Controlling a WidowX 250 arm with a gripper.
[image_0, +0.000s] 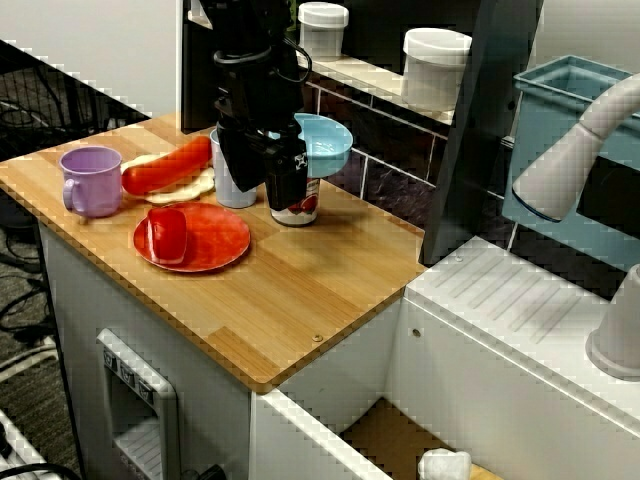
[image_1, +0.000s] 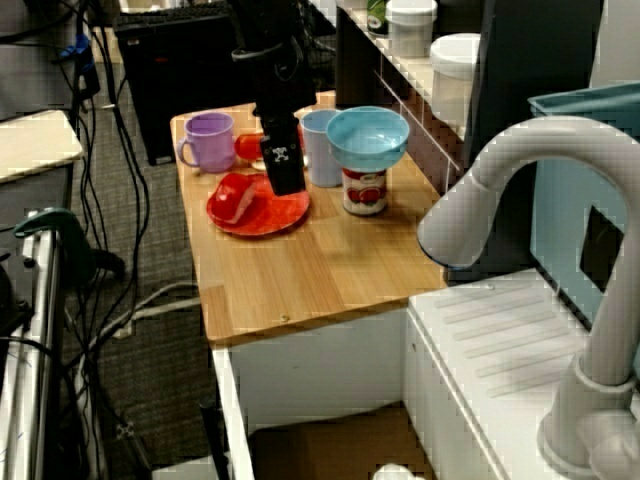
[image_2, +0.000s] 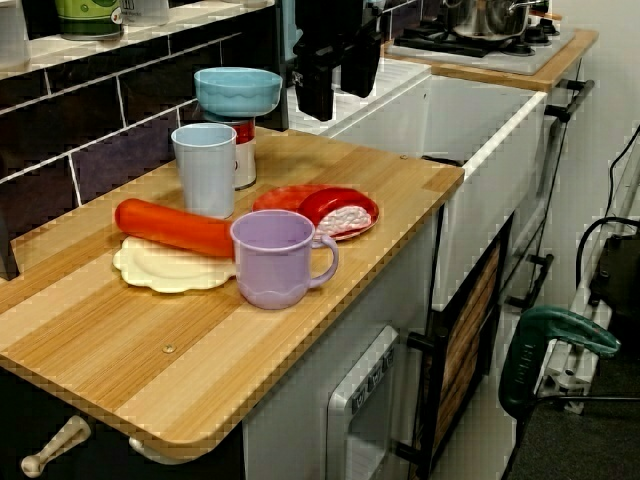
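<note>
We see a wooden counter (image_0: 300, 290) with a black gripper (image_0: 285, 195) hanging above it. In the low view from the counter's free end, its two fingers (image_2: 316, 85) stand slightly apart, with nothing between them.

In the view from the front, the gripper hangs in front of a tomato can (image_0: 297, 207), which stands near the counter's back edge by the tiled wall. A light blue bowl (image_0: 325, 145) sits on top of the can. In the view from the sink end, the fingertips show over the back rim of a red plate (image_1: 285, 215). They do not touch anything.

The red plate lies toward the front edge, just in front of the can. On it rests a red piece with a pale inside (image_2: 345, 215).

Beside the can, away from the sink, stands a pale blue cup (image_0: 232, 185). Next along, a long red sausage (image_0: 165, 167) lies across a cream plate (image_0: 190, 188). A purple mug (image_0: 90, 180) stands nearest the free end, just beside the cream plate.
</note>
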